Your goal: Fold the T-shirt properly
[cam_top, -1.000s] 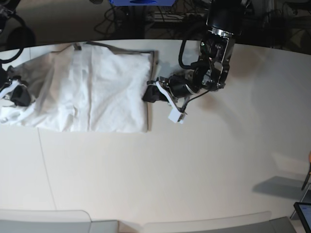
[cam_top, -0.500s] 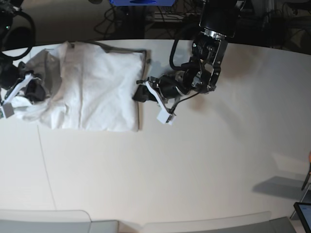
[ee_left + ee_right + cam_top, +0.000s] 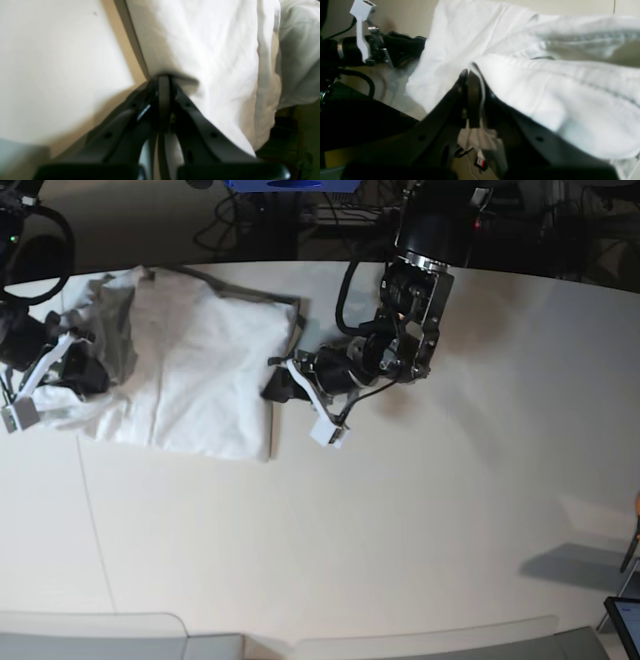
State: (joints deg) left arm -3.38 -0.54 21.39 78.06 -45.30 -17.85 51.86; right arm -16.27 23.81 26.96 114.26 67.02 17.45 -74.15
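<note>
Together, we saw both hands clamped on the T-shirt (image 3: pixel 195 370), which lay at the far left part of the table (image 3: pixel 400 520), partly folded over itself. Our left hand (image 3: pixel 275 387) sat at the cloth's edge nearest the table's middle, its fingers (image 3: pixel 163 87) pressed together on a fold of white fabric, as the left wrist view showed. Our right hand (image 3: pixel 62 365) was at the opposite end, by the table's left rim, with its fingers (image 3: pixel 470 82) closed on a bunched layer of the shirt (image 3: pixel 545 100); a thin sliver of cloth ran between them. On that side the fabric was lifted and crumpled, grey in shadow, while the middle stretch lay flatter on the table. In the left wrist view, the shirt (image 3: pixel 205 50) spread away from the fingers over the pale table (image 3: pixel 55 62)
</note>
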